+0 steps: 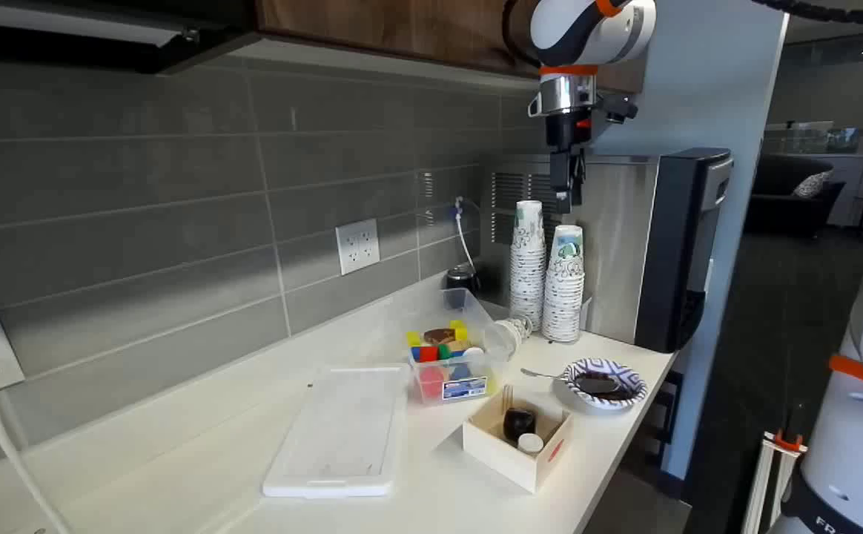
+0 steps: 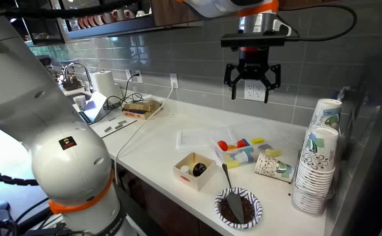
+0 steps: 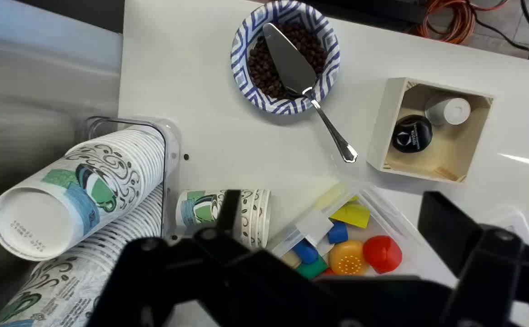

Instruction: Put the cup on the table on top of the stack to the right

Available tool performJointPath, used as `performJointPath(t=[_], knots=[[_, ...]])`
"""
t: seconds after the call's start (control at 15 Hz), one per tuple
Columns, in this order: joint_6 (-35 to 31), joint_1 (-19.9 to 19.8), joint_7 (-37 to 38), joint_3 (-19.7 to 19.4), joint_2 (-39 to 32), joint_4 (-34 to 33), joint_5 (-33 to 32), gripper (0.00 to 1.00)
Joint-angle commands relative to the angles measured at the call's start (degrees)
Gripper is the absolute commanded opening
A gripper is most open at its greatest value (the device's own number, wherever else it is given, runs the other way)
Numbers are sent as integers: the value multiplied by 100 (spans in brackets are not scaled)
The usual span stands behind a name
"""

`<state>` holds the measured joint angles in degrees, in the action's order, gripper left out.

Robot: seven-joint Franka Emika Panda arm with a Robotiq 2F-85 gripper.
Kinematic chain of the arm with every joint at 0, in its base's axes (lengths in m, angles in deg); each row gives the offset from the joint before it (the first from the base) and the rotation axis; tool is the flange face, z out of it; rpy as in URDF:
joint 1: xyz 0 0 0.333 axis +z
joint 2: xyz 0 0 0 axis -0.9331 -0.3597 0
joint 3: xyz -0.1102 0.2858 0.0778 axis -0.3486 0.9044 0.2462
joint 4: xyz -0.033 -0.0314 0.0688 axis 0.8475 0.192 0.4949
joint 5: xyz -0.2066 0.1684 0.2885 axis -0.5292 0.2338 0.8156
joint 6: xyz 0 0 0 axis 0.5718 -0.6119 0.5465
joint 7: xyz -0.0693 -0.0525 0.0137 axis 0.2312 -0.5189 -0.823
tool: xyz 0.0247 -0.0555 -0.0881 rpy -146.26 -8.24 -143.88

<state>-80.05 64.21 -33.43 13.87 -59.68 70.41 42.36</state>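
Observation:
A white printed cup, nested with a few others, lies on its side on the pale table [image 2: 191, 131]; the cup shows in both exterior views [image 1: 522, 326] [image 2: 276, 167] and in the wrist view [image 3: 248, 213]. Two upright stacks of nested white cups stand by the steel machine: one stack [image 1: 566, 297] [image 2: 319, 154] [image 3: 114, 168] nearer the counter's front edge, the other stack [image 1: 527, 274] [image 2: 327, 113] [image 3: 60, 286] behind it. My gripper [image 1: 566, 200] [image 2: 250, 96] [image 3: 332, 200] is open and empty, fingers down, high above the table. One finger partly covers the lying cup in the wrist view.
A clear bin of colourful toys [image 1: 450, 386] sits beside the lying cup. A wooden box [image 1: 498, 460], a patterned bowl [image 1: 606, 382] with a cake server, and a white lid [image 1: 339, 430] are on the table. A steel machine [image 1: 613, 252] stands behind the stacks; cabinets [image 1: 402, 37] hang overhead.

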Motion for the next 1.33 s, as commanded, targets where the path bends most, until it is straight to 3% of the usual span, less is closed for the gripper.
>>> performJointPath(t=[0.0, 0.27, 0.67, 1.27], knots=[[9, -109, -25, 98, -13, -11, 30, 100], [-43, -172, 410, 208, 46, 84, -144, 100], [-246, -487, 2470, 475, -21, 273, -522, 100], [-1341, -779, 5217, 625, -227, 1208, -166, 100]])
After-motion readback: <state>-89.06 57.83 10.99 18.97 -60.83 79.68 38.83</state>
